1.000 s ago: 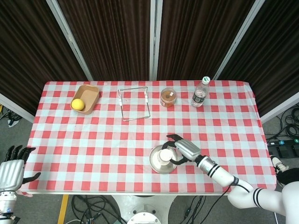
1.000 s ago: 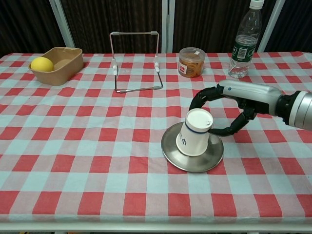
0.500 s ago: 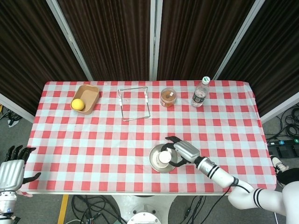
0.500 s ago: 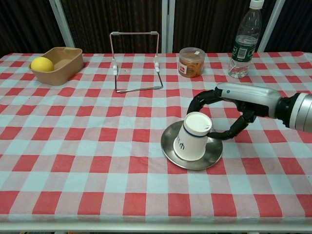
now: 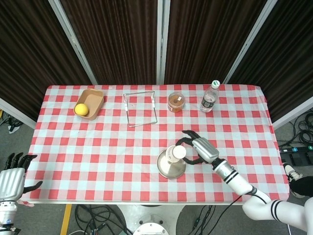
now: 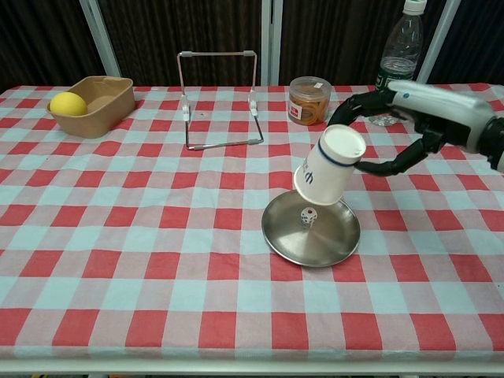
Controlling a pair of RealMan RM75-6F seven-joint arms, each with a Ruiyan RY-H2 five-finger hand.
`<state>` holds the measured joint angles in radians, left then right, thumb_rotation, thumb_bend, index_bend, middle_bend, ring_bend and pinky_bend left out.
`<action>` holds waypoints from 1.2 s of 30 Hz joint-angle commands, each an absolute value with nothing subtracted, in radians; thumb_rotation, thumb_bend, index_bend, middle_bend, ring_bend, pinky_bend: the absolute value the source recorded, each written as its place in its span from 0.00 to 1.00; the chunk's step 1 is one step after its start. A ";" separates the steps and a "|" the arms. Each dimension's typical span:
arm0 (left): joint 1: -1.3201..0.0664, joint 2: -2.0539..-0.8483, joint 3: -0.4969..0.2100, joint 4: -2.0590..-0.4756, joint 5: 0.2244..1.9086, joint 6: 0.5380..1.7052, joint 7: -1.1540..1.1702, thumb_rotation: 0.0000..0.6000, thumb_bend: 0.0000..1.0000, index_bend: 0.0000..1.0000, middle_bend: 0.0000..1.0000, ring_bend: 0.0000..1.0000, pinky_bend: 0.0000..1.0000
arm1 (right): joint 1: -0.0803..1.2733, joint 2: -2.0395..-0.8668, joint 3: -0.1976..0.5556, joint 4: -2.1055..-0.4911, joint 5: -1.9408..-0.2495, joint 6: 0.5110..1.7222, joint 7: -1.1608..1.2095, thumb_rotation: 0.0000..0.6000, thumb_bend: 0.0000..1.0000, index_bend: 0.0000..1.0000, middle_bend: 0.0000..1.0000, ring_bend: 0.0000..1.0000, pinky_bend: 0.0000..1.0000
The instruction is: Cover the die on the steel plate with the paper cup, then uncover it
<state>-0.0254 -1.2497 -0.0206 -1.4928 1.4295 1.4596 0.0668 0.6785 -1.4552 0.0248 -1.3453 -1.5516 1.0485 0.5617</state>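
My right hand [image 5: 200, 149] [image 6: 413, 114] grips an upturned white paper cup [image 5: 175, 153] [image 6: 329, 166] and holds it tilted in the air above the far side of the steel plate [image 5: 168, 171] [image 6: 315, 252]. A small white die [image 6: 307, 216] lies uncovered on the plate, just below the cup's open mouth. In the head view the cup hides the die. My left hand [image 5: 12, 178] hangs open off the table's near left corner, holding nothing.
A tan basket [image 5: 91, 103] [image 6: 102, 101] with a yellow lemon [image 5: 81, 108] [image 6: 68, 104] sits at the far left. A wire stand [image 5: 140, 107] [image 6: 219, 98], an orange jar [image 5: 176, 102] [image 6: 309, 100] and a water bottle [image 5: 210, 96] [image 6: 395, 67] line the back.
My right hand has lifted the cup off the plate, up and away to the right. The die, covered before, now shows on the plate.
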 commanded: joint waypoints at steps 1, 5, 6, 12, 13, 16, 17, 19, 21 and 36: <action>-0.026 -1.250 -0.021 -1.494 1.431 1.460 0.068 1.00 0.02 0.20 0.20 0.09 0.00 | 0.659 -1.423 0.059 -1.338 -1.494 1.049 0.573 1.00 0.33 0.55 0.33 0.05 0.03; -0.028 -1.250 -0.021 -1.497 1.433 1.458 0.071 1.00 0.02 0.20 0.20 0.09 0.00 | 0.651 -1.420 0.085 -1.290 -1.427 1.016 0.558 1.00 0.33 0.55 0.32 0.05 0.03; -0.029 -1.250 -0.021 -1.498 1.432 1.457 0.073 1.00 0.02 0.20 0.20 0.09 0.00 | 0.650 -1.424 0.088 -1.278 -1.414 1.006 0.556 1.00 0.33 0.55 0.32 0.05 0.03; -0.032 -1.246 -0.022 -1.507 1.430 1.452 0.082 1.00 0.02 0.20 0.20 0.09 0.00 | 0.654 -1.466 0.094 -1.188 -1.362 0.928 0.543 1.00 0.33 0.52 0.30 0.05 0.03; -0.033 -1.245 -0.022 -1.508 1.430 1.451 0.083 1.00 0.02 0.20 0.20 0.09 0.00 | 0.654 -1.474 0.093 -1.178 -1.360 0.920 0.544 1.00 0.33 0.52 0.30 0.05 0.03; -0.033 -1.242 -0.021 -1.512 1.428 1.450 0.088 1.00 0.02 0.20 0.20 0.09 0.00 | 0.658 -1.491 0.087 -1.151 -1.360 0.890 0.539 1.00 0.33 0.47 0.29 0.04 0.03; -0.033 -1.242 -0.021 -1.513 1.427 1.450 0.089 1.00 0.02 0.20 0.20 0.09 0.00 | 0.659 -1.494 0.085 -1.145 -1.362 0.884 0.535 1.00 0.33 0.45 0.28 0.04 0.03; -0.033 -1.242 -0.022 -1.514 1.427 1.451 0.091 1.00 0.02 0.20 0.20 0.09 0.00 | 0.660 -1.496 0.081 -1.141 -1.365 0.871 0.526 1.00 0.33 0.32 0.25 0.02 0.02; -0.032 -1.241 -0.022 -1.516 1.427 1.452 0.092 1.00 0.02 0.20 0.20 0.09 0.00 | 0.658 -1.489 0.081 -1.151 -1.366 0.867 0.520 1.00 0.33 0.18 0.21 0.00 0.01; -0.032 -1.252 -0.022 -1.502 1.437 1.461 0.080 1.00 0.02 0.20 0.20 0.09 0.00 | 0.415 -1.296 0.035 -1.408 -1.454 1.283 0.291 1.00 0.33 0.00 0.16 0.00 0.00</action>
